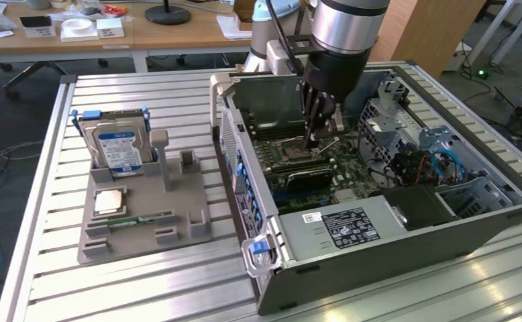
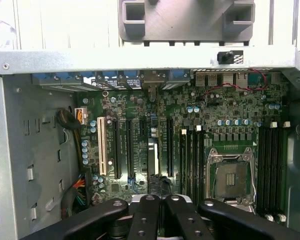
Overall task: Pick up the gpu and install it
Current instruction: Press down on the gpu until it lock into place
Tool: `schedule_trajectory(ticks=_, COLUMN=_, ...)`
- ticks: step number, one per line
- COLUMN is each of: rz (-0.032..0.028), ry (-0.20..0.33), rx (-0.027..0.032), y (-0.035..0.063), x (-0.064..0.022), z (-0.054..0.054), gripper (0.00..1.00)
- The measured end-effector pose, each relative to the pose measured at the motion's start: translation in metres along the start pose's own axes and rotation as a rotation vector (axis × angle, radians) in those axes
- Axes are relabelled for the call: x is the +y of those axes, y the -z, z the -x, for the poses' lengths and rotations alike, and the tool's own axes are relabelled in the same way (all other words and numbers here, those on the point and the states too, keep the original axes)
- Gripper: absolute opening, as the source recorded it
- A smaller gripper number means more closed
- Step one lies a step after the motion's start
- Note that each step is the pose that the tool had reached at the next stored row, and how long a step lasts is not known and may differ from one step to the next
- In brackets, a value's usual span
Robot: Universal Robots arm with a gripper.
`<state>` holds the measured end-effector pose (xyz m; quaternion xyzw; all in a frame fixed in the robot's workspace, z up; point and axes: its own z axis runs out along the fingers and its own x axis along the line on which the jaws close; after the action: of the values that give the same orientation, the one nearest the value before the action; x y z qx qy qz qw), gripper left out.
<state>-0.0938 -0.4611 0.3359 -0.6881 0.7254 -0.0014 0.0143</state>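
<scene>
We are at the install step: the gripper [image 1: 313, 139], fingers pressed together, stands over the gpu [image 1: 302, 178] on the motherboard [image 2: 225, 115]. We judge that seating needs straight downward pressure.

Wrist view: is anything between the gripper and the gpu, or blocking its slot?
Nothing visible. The gpu stands edge-on among the expansion slots, no cable or loose part across it. The shut gripper lines up with it; contact is unclear.
</scene>
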Motion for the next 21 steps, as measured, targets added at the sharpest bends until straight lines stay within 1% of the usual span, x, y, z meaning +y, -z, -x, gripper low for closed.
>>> schedule_trajectory(ticks=3, rz=0.0000, ry=0.000, rx=0.0001, y=-0.0002, x=0.0000, z=0.000, gripper=0.11)
schedule_trajectory(ticks=5, rz=0.0001, ry=0.000, rx=0.0002, y=-0.0025, x=0.0001, z=0.000, gripper=0.11)
schedule_trajectory(ticks=21, rz=-0.0001, ry=0.000, rx=0.0000, y=-0.0307, x=0.0007, z=0.000, gripper=0.11)
